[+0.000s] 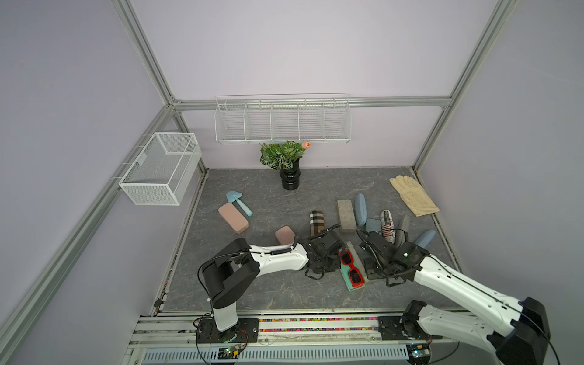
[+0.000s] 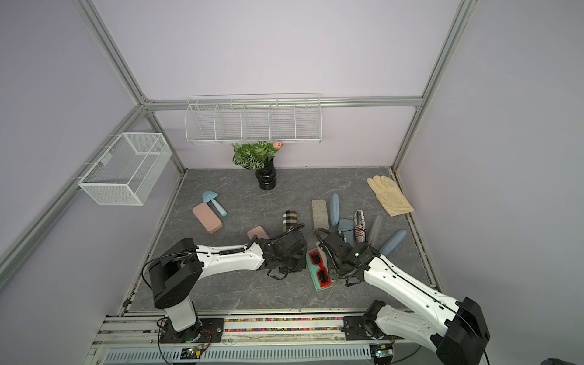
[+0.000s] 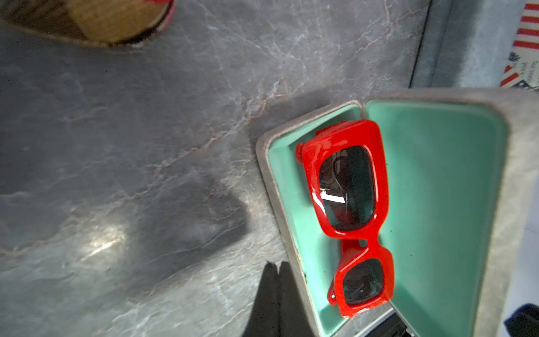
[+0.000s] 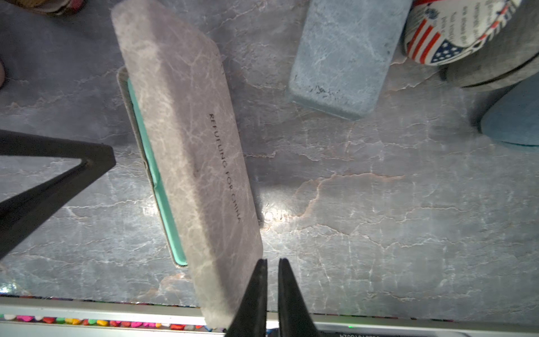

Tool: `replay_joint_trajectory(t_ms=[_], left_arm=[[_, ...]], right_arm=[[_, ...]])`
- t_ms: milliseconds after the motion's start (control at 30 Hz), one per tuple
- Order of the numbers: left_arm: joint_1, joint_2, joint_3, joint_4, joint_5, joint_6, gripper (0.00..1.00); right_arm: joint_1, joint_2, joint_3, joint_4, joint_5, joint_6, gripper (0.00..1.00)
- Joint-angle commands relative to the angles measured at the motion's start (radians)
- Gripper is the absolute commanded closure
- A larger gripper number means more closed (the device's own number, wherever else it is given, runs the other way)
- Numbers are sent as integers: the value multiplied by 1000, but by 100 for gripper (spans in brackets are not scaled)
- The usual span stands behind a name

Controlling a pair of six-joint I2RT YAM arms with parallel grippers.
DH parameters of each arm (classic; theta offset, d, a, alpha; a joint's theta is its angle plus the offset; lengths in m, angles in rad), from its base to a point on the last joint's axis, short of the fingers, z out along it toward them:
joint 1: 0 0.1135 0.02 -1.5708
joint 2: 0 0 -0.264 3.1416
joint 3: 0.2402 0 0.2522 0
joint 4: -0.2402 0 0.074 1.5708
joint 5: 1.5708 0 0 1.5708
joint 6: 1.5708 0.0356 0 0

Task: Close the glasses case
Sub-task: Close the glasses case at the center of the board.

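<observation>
Grey marble tabletop [image 1: 252, 290] in both top views; the glasses case [image 1: 344, 276] lies open at lower centre, red sunglasses [image 1: 350, 268] inside.

Left wrist view: the left gripper [image 3: 276, 264] is pinched together and empty, beside the case's rim.

Right wrist view: the right gripper [image 4: 272, 260] is nearly closed, gripping nothing, at the edge of the raised lid [image 4: 189, 146]. The lid is not yet folded down.

The grey marbled glasses case [image 3: 437, 189] lies open, its mint lining cradling red sunglasses [image 3: 345, 189].

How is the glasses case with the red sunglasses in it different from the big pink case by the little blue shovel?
The sunglasses case is open, lid raised; the pink case is shut. The sunglasses case is marbled grey outside, mint inside; the pink case is plain pink. Both are long, round-cornered boxes on the grey table.
</observation>
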Motion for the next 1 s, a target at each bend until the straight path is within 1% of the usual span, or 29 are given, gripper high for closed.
replay_joint_trajectory(t_ms=[0,200,567,967], left_arm=[[-6,22,-13,-29,-31,-28,100],[-12,43,-11,-30,-27,-27,100],[-21,116,43,-28,-16,-16,100],[-24,141,76,0,6,-16,100]], right_arm=[[-14,22,-13,54,-27,-18,87],[-17,65,-9,73,-44,-28,87],[-16,61,-30,101,-91,-18,86],[-13,86,-54,170,-148,-11,87]])
